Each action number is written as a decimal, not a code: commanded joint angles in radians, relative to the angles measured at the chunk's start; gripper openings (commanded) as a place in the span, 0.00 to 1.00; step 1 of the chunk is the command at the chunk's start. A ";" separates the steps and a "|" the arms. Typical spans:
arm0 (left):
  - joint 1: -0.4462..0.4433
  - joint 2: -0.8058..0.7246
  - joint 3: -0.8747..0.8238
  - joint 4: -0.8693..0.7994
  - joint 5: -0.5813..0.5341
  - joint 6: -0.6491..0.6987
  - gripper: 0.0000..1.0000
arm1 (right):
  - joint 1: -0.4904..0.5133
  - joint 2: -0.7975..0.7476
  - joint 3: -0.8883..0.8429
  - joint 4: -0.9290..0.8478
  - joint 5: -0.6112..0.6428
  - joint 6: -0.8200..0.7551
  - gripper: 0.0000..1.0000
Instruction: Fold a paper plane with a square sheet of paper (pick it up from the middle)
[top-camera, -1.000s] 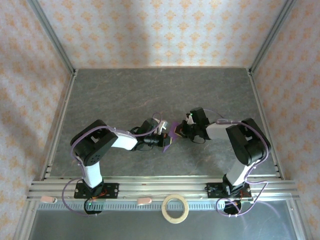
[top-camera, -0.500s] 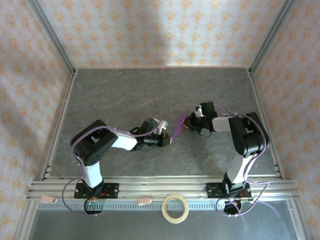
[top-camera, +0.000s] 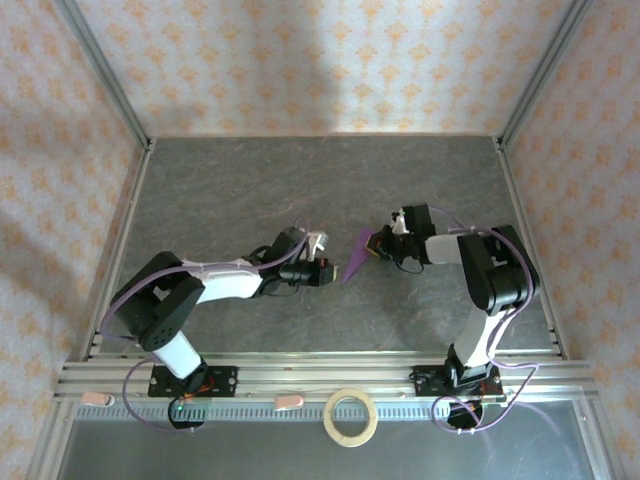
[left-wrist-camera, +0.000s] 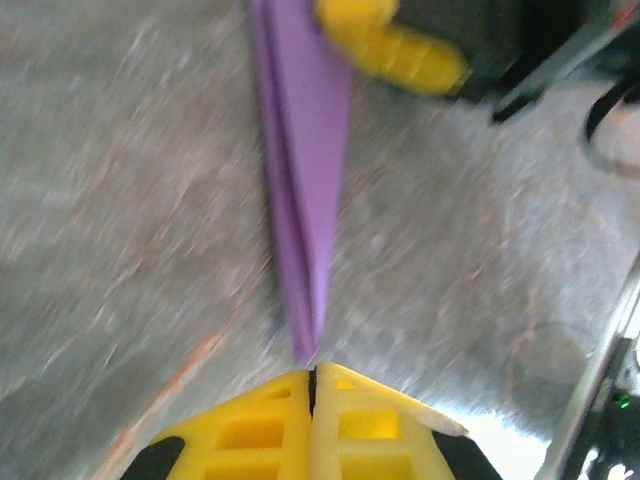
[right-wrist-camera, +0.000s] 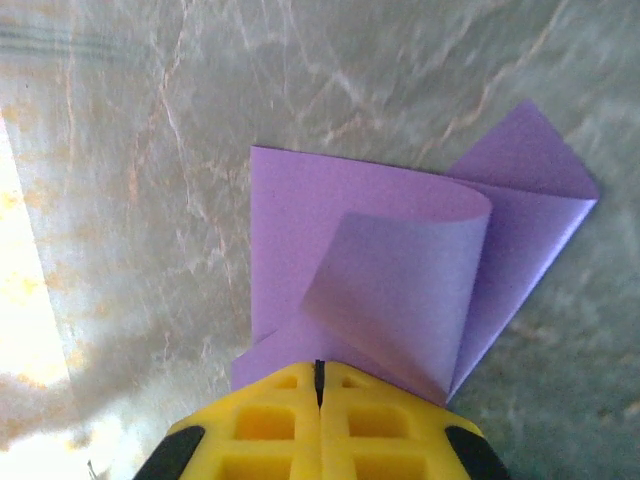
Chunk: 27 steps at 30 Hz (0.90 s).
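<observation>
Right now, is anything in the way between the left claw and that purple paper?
Nothing visible. The left gripper, shut, sits right at the narrow tip of the purple paper; the right gripper is shut on its other end.

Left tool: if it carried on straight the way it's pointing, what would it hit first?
The folded purple paper: its pointed end sits just ahead of the shut left tool, in line with it. The right tool holds the paper's other end. Whether tip and tool touch is unclear.

We are seeing soft, even overhead light; the left wrist view is blurring, glare whitening the desk (right-wrist-camera: 120, 150).
</observation>
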 joint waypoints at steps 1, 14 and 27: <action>0.000 0.055 0.095 -0.061 0.037 0.003 0.00 | 0.056 -0.010 -0.062 -0.110 0.021 0.004 0.00; -0.063 0.309 0.296 -0.216 -0.034 0.076 0.00 | 0.125 -0.060 -0.137 -0.050 0.020 0.084 0.00; -0.061 0.300 0.076 -0.197 -0.070 0.031 0.00 | 0.102 -0.007 -0.056 -0.109 0.066 0.035 0.00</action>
